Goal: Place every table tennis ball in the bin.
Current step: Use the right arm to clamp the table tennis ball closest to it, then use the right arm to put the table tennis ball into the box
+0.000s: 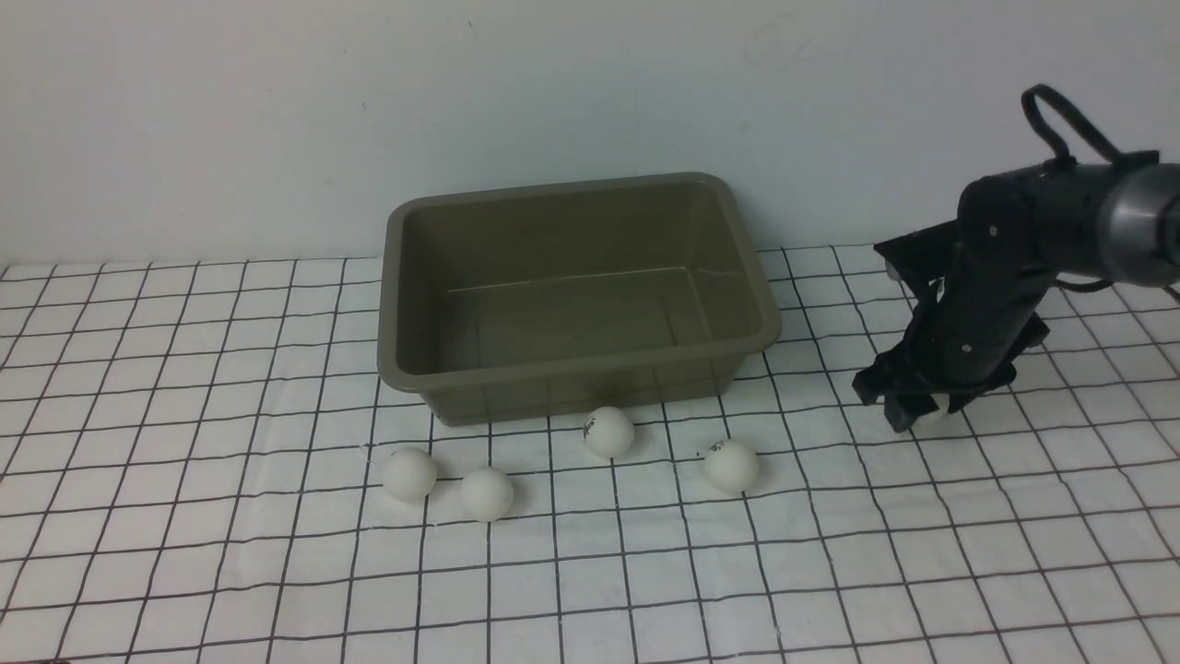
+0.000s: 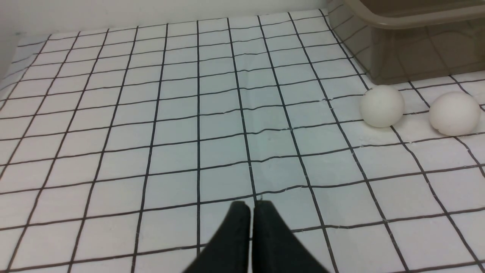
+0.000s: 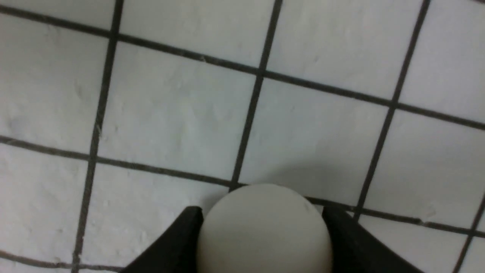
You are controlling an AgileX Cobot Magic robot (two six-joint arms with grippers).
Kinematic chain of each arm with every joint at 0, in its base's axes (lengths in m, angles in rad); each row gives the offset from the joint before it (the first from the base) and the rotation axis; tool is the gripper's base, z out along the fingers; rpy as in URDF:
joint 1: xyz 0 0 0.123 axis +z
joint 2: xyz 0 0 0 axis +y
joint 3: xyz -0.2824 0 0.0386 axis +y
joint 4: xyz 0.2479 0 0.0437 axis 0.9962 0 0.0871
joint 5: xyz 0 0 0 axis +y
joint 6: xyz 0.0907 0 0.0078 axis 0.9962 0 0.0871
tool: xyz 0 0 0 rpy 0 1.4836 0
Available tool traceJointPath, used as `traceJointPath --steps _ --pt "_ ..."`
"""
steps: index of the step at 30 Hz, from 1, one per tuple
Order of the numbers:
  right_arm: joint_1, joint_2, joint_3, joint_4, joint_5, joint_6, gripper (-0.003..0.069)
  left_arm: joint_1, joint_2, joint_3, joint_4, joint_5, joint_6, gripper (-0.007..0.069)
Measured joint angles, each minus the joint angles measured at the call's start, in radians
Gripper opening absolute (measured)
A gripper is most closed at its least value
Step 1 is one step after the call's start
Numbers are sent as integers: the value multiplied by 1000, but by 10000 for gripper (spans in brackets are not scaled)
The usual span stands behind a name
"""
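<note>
The olive-grey bin (image 1: 572,392) stands empty at the back middle of the table. Several white table tennis balls lie in front of it, among them two side by side at the left (image 1: 409,474) and one with a dark mark (image 1: 608,432). My right gripper (image 1: 922,415) is down on the table to the right of the bin. In the right wrist view its fingers (image 3: 185,242) press both sides of another table tennis ball (image 3: 265,231). My left gripper (image 2: 252,204) is shut and empty over the cloth, with two balls (image 2: 382,105) and the bin's corner (image 2: 416,49) ahead of it.
A white cloth with a black grid (image 1: 230,553) covers the table. A plain pale wall (image 1: 277,111) rises right behind the bin. The right arm (image 1: 1060,212) reaches in from the right edge.
</note>
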Motion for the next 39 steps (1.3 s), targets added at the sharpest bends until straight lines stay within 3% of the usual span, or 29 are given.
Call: traceJointPath --steps 8,12,14,18,26,39 --pt "0 1 -173 -3 152 0 358 0 0 0 0 0 0 -4" --pt "0 1 -362 113 258 -40 358 0 0 0 0 0 0 -4" --pt "8 1 -458 233 290 -87 358 0 0 0 0 0 0 -4" --pt "78 9 -572 355 298 -142 358 0 0 0 0 0 0 -4" --pt "248 100 -594 262 232 -138 358 0 0 0 0 0 0 -4" --pt "260 221 -594 235 145 -119 361 0 0 0 0 0 0 -4"
